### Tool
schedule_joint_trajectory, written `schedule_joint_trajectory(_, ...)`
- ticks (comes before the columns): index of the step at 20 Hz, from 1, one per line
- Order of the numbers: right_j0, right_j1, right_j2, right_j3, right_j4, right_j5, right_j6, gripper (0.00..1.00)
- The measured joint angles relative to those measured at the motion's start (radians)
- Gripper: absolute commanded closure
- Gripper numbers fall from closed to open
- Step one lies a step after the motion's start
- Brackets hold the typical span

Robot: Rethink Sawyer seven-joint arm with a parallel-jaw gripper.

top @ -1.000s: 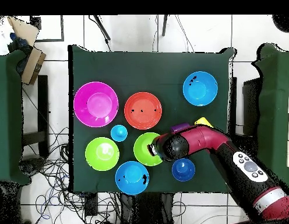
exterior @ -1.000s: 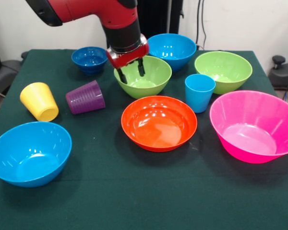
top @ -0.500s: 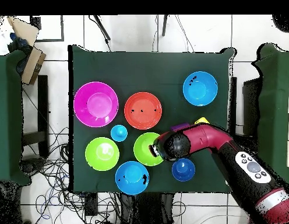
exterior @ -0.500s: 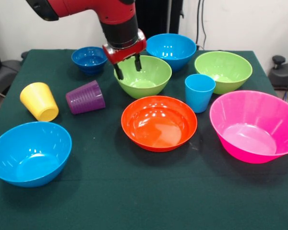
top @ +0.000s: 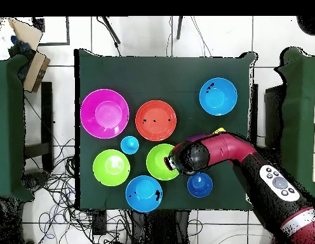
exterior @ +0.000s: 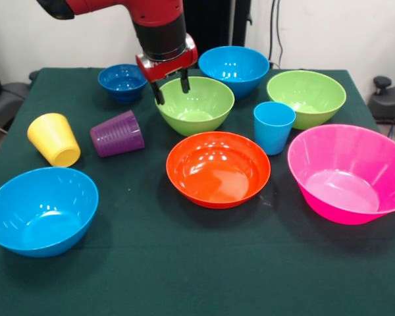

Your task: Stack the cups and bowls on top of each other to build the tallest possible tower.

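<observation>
We see that our gripper [exterior: 170, 87] has lifted over the last second: its two dark fingers were dipped inside the lime green bowl [exterior: 196, 105] and now hang above that bowl's rim on the side of the purple cup, jaws fully open and holding nothing. The bowl has not moved. We judge the grasp either did not take or was given up, so the tower is not started; every piece sits alone on the green table [exterior: 184, 263], nothing nested or stacked.

Counting from largest down, we find seven bowls and three cups.
- One pink bowl [exterior: 352, 172], well away from the jaws, past the orange bowl.
- Two light blue bowls: one [exterior: 236, 68] just beyond the lime green bowl under the jaws, the other [exterior: 41, 209] far off toward the camera.
- One orange bowl [exterior: 218, 168], near, directly in front of the jaws.
- Two lime green bowls: the one below the jaws and a second [exterior: 307, 97] further along, past the blue cup.
- One small dark blue bowl [exterior: 123, 81], just beside the jaws.
- Three cups: light blue [exterior: 274, 127] standing upright, purple [exterior: 117, 133] and yellow [exterior: 53, 139] tipped over.
</observation>
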Motion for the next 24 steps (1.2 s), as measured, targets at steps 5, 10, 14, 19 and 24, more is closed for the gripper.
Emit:
schedule_joint_trajectory(5,0.0,0.0,0.004,-0.002,0.005,0.019,0.0,0.0)
schedule_joint_trajectory(10,0.0,0.0,0.009,-0.003,0.005,0.035,0.0,0.0)
schedule_joint_trajectory(14,0.0,0.0,0.013,-0.003,0.009,0.046,0.0,0.0)
schedule_joint_trajectory(19,-0.001,0.0,0.018,-0.005,0.01,0.055,0.0,0.0)
schedule_joint_trajectory(24,-0.002,0.0,0.021,-0.007,0.012,0.055,0.0,0.0)
